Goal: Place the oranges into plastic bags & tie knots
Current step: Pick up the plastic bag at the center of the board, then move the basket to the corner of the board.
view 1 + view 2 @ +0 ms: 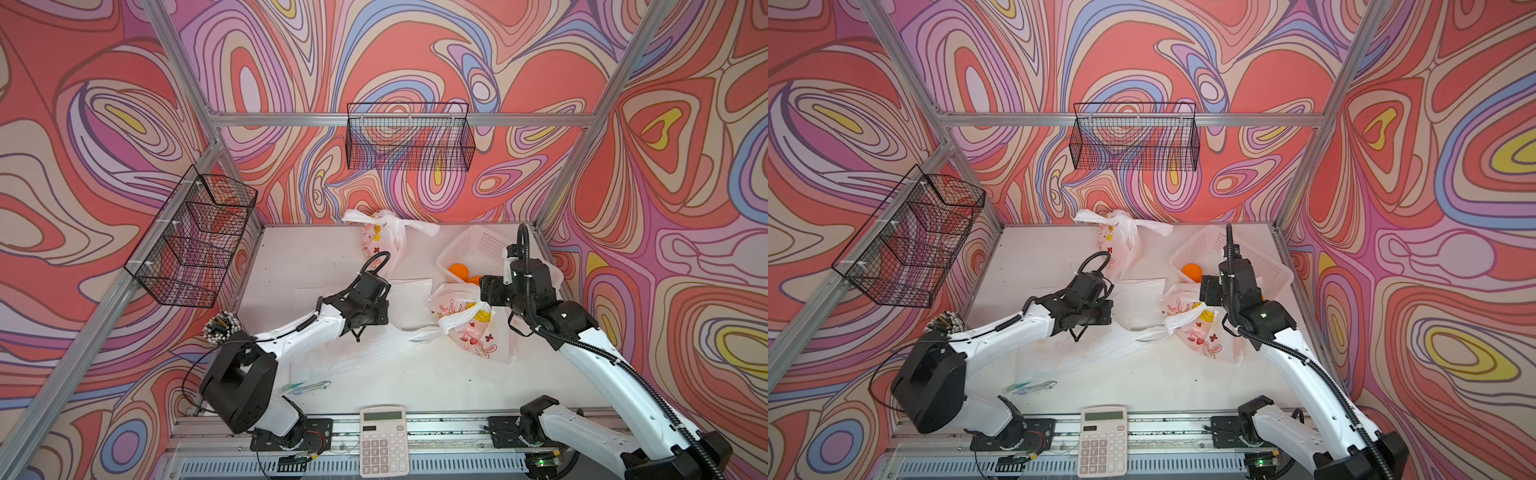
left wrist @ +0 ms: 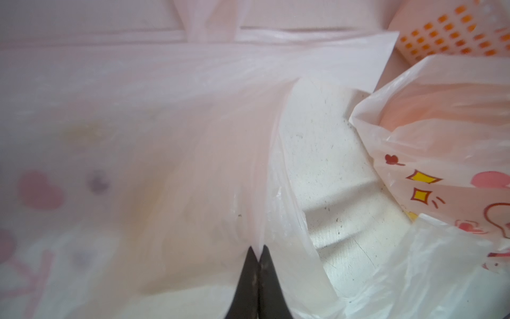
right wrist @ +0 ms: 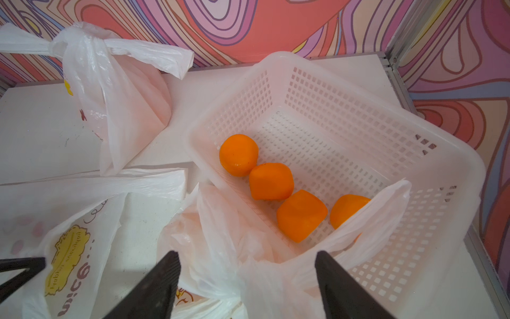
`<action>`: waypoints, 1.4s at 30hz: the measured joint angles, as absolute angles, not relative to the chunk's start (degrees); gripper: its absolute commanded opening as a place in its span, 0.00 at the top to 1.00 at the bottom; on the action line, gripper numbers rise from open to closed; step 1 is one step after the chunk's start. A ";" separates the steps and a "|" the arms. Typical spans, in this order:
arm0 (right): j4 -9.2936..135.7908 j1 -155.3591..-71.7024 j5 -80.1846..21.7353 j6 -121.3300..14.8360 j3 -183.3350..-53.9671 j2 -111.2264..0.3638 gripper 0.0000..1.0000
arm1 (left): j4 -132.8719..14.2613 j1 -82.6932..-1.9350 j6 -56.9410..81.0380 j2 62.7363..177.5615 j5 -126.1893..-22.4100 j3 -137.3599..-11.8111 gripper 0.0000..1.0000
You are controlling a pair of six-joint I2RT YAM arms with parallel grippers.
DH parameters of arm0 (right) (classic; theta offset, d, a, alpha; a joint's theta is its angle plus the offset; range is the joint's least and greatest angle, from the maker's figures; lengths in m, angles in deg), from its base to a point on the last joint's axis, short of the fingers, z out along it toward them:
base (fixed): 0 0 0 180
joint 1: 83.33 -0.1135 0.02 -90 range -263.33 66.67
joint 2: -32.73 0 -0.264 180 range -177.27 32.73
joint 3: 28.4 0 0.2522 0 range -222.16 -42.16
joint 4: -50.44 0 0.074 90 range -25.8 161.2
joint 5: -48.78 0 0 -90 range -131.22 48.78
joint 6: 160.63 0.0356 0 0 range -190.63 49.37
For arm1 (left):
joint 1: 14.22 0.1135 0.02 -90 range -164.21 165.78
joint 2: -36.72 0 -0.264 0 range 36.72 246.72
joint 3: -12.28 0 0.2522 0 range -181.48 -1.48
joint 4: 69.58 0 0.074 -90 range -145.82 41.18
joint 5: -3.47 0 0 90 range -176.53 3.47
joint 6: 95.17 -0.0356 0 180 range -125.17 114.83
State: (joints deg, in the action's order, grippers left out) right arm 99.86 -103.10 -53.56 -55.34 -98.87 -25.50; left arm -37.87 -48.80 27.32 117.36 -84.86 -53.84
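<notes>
Where the thin translucent white plastic bag [image 2: 171,132] lies flat, left gripper [image 2: 258,250] reaches low, jaws pinching its film. Right gripper [image 3: 247,256], jaws wide, tilts toward glossy round oranges [image 3: 238,154] in perforated white basket [image 3: 358,105].

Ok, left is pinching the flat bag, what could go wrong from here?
1. The left gripper is shut on a thin fold of the flat bag; the film could slip out, or both layers could lift together without opening the mouth.
2. A handle of the knotted bag drapes into the basket over one orange; the open right gripper may snag it reaching in.
</notes>
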 measured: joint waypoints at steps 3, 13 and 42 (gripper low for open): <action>99.88 -101.52 -51.31 -56.11 -99.98 -27.34 0.09 | -38.74 -44.43 25.18 109.78 -82.56 -51.83 1.00; 100.17 -94.25 -41.06 -58.84 -106.15 -35.45 0.02 | -45.87 -27.34 27.41 93.03 -65.49 -50.43 1.00; 103.49 -88.00 -32.43 -67.17 -124.11 -72.06 0.03 | -71.51 -23.27 47.32 99.13 -41.54 -50.28 1.00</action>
